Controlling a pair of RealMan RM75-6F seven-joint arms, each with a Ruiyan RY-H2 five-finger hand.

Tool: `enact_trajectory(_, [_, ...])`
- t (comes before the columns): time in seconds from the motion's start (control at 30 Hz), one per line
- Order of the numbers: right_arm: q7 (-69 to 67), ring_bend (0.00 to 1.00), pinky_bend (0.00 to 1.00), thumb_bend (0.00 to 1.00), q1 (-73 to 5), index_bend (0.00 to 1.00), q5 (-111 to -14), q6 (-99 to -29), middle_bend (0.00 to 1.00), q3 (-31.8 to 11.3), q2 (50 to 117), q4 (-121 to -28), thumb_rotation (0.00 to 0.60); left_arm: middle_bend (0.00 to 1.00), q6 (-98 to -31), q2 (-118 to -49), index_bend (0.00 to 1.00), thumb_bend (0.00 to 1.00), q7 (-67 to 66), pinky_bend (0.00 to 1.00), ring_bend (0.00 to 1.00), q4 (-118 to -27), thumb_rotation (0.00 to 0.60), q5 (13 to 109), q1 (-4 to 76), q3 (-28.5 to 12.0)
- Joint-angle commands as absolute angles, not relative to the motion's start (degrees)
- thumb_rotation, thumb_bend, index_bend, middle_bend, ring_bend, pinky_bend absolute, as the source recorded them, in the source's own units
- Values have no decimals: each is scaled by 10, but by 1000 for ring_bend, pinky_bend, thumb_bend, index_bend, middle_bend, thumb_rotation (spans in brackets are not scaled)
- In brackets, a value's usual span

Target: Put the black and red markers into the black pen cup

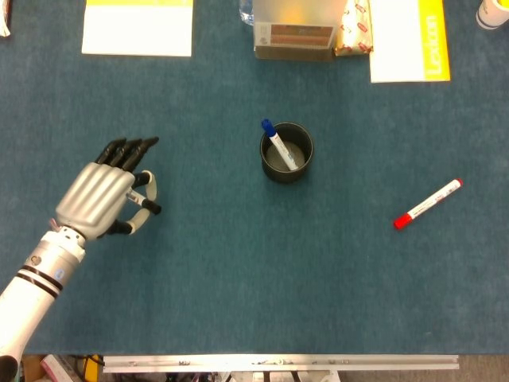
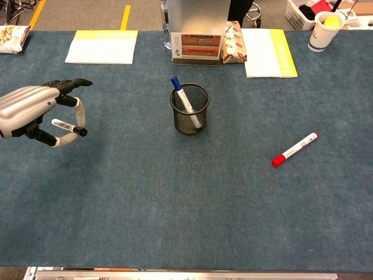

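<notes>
My left hand (image 1: 107,191) (image 2: 38,112) hovers over the left part of the blue table and holds the black marker (image 2: 69,127) (image 1: 144,201) between thumb and fingers, lifted off the cloth. The black mesh pen cup (image 1: 286,151) (image 2: 190,108) stands upright mid-table, well to the right of that hand, with a blue-capped marker (image 1: 277,142) (image 2: 182,99) leaning inside it. The red marker (image 1: 428,204) (image 2: 294,149) lies flat on the table to the right of the cup, red cap toward the front. My right hand shows in neither view.
Along the far edge lie a yellow-white notepad (image 2: 102,46), a clear box with a printed label (image 2: 197,32), a snack packet (image 2: 234,42) and a yellow-edged book (image 2: 267,52). A paper cup (image 2: 324,28) stands at the far right corner.
</notes>
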State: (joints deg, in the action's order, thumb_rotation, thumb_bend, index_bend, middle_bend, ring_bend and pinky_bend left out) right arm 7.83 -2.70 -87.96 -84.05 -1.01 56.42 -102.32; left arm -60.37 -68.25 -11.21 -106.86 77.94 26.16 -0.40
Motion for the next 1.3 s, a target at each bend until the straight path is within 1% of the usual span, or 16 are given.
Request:
enact_trajectory(0.03, [78, 194, 320, 0, -28, 317, -879, -839, 197, -10, 565, -1022, 600, 0, -603, -662, 578, 345, -98, 27, 0, -1105, 600, 756, 268, -22])
enact_trajectory(0.13, [77, 194, 320, 0, -28, 317, -878, -837, 197, -10, 565, -1022, 600, 0, -604, -651, 578, 345, -94, 27, 0, -1135, 600, 740, 275, -40])
enact_trajectory(0.3, [74, 194, 321, 0, -29, 317, -877, -835, 198, -10, 564, -1021, 600, 0, -637, -656, 585, 344, -105, 27, 0, -1192, 600, 663, 286, -94])
enact_trajectory(0.47, [72, 194, 320, 0, -29, 317, -876, -833, 197, -9, 564, -1021, 600, 0, -620, -662, 602, 344, -74, 27, 0, -1222, 600, 598, 313, -135])
enact_trajectory(0.9, [66, 194, 320, 0, -29, 317, -877, -833, 198, -9, 561, -1022, 600, 0, -560, -705, 617, 345, 10, 27, 0, -1224, 600, 502, 374, -188])
enact_trajectory(1.07, [62, 194, 321, 0, -30, 317, -876, -831, 197, -9, 561, -1021, 600, 0, -550, -732, 627, 345, 56, 27, 0, -1197, 600, 499, 387, -207])
enact_trajectory(1.3, [58, 194, 320, 0, -31, 317, -876, -828, 197, -8, 560, -1022, 600, 0, -528, -766, 634, 344, 114, 27, 0, -1159, 600, 489, 401, -221])
